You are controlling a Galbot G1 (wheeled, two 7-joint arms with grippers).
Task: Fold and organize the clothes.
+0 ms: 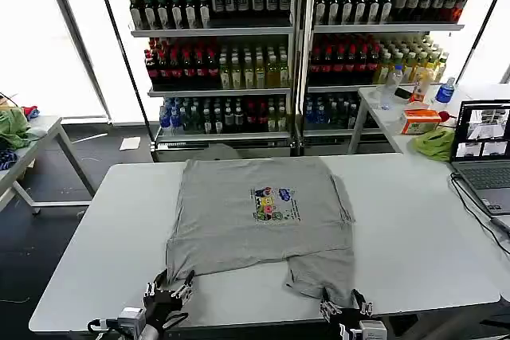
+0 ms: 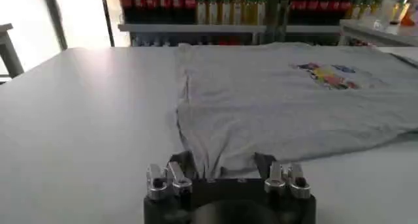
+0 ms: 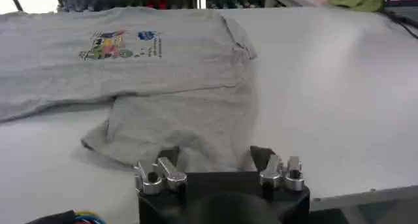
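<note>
A light grey T-shirt [image 1: 255, 212] with a small multicoloured chest print [image 1: 275, 205] lies flat on the white table [image 1: 414, 252], its sleeves toward the near edge. My left gripper [image 1: 169, 292] sits at the near left sleeve. In the left wrist view that gripper [image 2: 223, 161] is open, its fingers [image 2: 183, 163] standing either side of a bunched bit of the T-shirt [image 2: 274, 108]. My right gripper [image 1: 344, 306] is at the near right sleeve. In the right wrist view this gripper [image 3: 215, 155] is also open, with the edge of the T-shirt [image 3: 183, 114] lying between its fingers [image 3: 261, 157].
An open laptop [image 1: 486, 149] with its cable sits at the table's right edge, and a bright green cloth [image 1: 434, 142] lies to the left of it. Drink shelves [image 1: 295, 45] stand at the back. A side table [image 1: 24, 141] with cloths is at the far left.
</note>
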